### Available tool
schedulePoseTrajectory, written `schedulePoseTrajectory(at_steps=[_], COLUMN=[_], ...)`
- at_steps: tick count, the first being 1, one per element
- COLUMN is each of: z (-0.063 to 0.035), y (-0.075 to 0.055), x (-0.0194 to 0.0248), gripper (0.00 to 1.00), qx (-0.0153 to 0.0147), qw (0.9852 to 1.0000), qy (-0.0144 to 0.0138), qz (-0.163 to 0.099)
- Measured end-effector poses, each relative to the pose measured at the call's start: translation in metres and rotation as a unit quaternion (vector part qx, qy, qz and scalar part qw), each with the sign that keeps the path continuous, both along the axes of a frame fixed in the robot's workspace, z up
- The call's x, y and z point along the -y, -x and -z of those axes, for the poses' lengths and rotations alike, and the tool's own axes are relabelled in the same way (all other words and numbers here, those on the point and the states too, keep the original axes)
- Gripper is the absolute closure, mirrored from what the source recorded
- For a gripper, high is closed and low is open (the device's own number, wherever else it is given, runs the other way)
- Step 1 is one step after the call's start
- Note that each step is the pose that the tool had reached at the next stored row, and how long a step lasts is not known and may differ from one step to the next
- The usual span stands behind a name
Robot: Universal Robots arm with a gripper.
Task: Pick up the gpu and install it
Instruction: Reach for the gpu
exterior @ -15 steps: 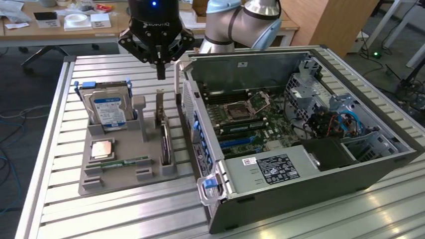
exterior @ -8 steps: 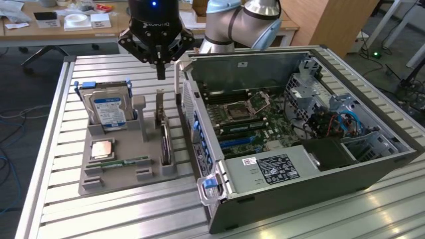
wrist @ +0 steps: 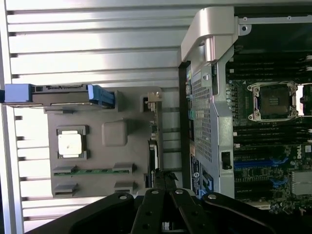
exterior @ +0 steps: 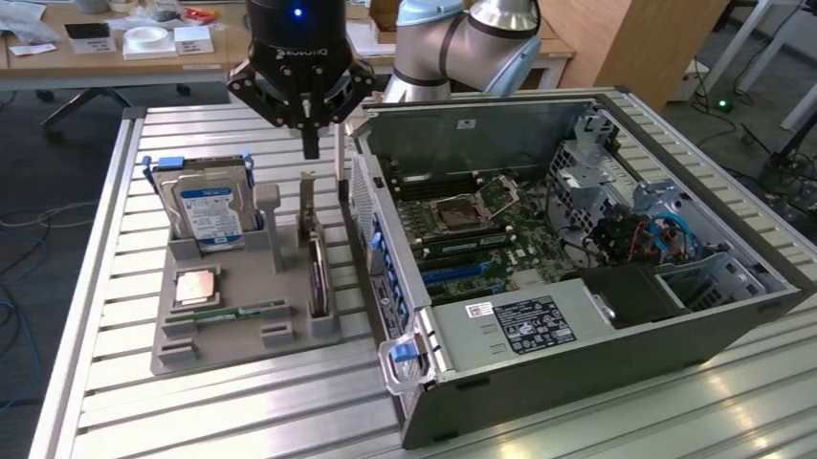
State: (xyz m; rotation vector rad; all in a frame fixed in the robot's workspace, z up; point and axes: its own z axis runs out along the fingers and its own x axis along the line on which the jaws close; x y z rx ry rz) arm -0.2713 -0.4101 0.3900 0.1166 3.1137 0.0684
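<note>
The gpu (exterior: 313,260) stands on edge in a slot of the grey holder (exterior: 236,335), next to the computer case. It shows as a thin dark card with a silver bracket at its far end. In the wrist view the gpu (wrist: 155,134) is seen edge-on along the holder's side. My gripper (exterior: 310,145) hangs above the card's far end, clear of it. Its black fingers are shut together with nothing between them. In the wrist view the gripper (wrist: 165,178) sits over the card's end.
An open computer case (exterior: 581,335) lies on the slatted table (exterior: 109,402), its motherboard (exterior: 466,225) exposed. The holder also carries a hard drive (exterior: 210,210), a CPU (exterior: 195,285) and a memory stick (exterior: 243,312). The case wall (wrist: 209,122) stands close beside the card.
</note>
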Motion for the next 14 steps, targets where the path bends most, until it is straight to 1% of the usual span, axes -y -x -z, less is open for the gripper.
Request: schedulePoseTrajectory(at_steps=[7, 14], z=[0.0001, 0.0002], y=[0.0, 0.003], x=[0.0113, 0.0201], gripper=[0.89, 0.89], qx=[0.0, 0.0], qw=[1.0, 1.0], qy=[0.0, 0.0], qz=[0.0, 0.0])
